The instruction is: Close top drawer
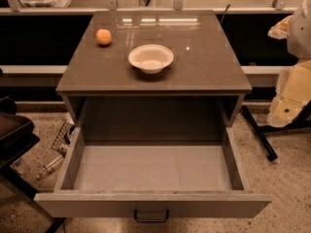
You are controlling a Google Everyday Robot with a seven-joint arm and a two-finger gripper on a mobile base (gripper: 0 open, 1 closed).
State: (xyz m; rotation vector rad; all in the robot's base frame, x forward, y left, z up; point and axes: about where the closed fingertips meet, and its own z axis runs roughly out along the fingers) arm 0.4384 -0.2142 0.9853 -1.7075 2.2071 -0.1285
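Likely approach step: top drawer stands fully out; gripper at right edge, state unreadable, must reach the front and push.

Cabinet top — flat grey-brown slab, glossy toward the back. A white bowl sits upright near its middle. A round orange fruit lies behind and left of the bowl, well apart from it. The gripper hangs far right of the bowl — beyond the slab's edge.
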